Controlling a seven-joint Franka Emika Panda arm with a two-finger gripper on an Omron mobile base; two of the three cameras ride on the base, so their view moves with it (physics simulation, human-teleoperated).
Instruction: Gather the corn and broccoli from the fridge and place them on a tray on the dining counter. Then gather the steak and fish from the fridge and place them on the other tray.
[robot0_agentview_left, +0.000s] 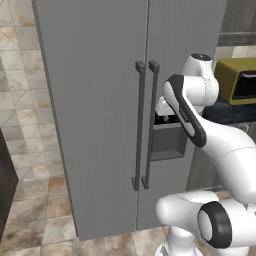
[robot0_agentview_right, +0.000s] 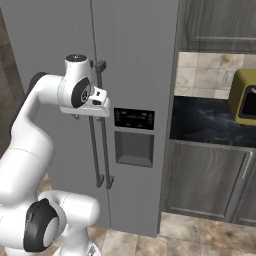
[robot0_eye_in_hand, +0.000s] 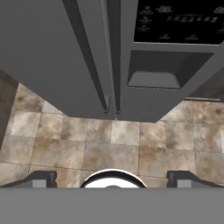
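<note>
Hand view: gripper (robot0_eye_in_hand: 112, 178) jaws spread wide, nothing between them, pointing down past the fridge (robot0_eye_in_hand: 52, 57) front toward the tiled floor (robot0_eye_in_hand: 109, 148). Both fridge doors are shut, so the corn, broccoli, steak and fish can't be seen; presumably they're inside.

Key relation: the two long dark door handles (robot0_eye_in_hand: 103, 65) run vertically, side by side at the door seam, ahead of the fingertips and not touching them. In the right base view the hand (robot0_agentview_right: 97, 100) sits level with the handles' (robot0_agentview_right: 100, 125) upper part, just in front of them. My read: the next move is grabbing one handle, with the jaws closing across its long axis.

Writing: the dispenser panel (robot0_eye_in_hand: 179, 22) shows pale digits, maybe "88", otherwise too small to read. No brand visible.
</note>
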